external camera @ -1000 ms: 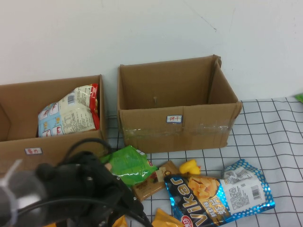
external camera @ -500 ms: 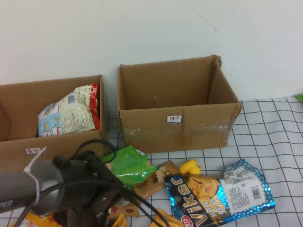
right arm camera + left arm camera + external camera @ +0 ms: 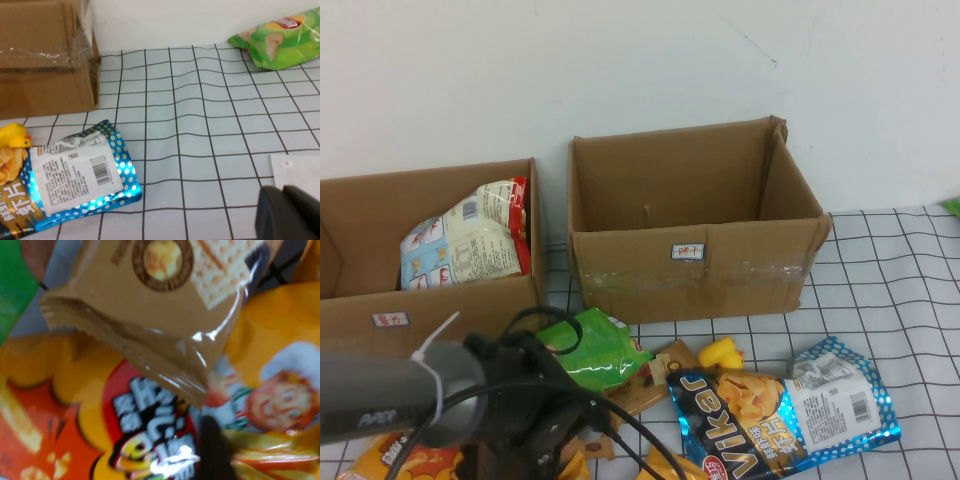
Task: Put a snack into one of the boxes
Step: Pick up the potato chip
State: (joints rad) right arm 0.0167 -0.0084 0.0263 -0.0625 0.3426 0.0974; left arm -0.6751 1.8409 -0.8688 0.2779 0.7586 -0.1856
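The snack, a puffy orange-yellow bag (image 3: 125, 440) with red-and-white lettering, fills the left wrist view. A brown cracker packet (image 3: 165, 305) lies partly over it. In the high view its corner (image 3: 390, 460) shows at the bottom left under my left arm. My left gripper (image 3: 532, 442) is low over the snack pile, right above this bag. The low brown box (image 3: 350, 325) with the red-marked label stands at the back left, apart from the gripper. My right gripper (image 3: 286, 214) is shut and empty, high over the checked cloth, out of the high view.
The low box holds a white bag (image 3: 470, 240). The taller taped box (image 3: 687, 275) stands in the middle. A green bag (image 3: 590, 345), a yellow duck (image 3: 722, 352) and the blue Vikar bag (image 3: 780, 405) lie in front. Another green bag (image 3: 280, 37) lies at the far right.
My left arm has swung lower and towards the front of the pile. The orange bag's corner now shows at the bottom left. The right side shows no change.
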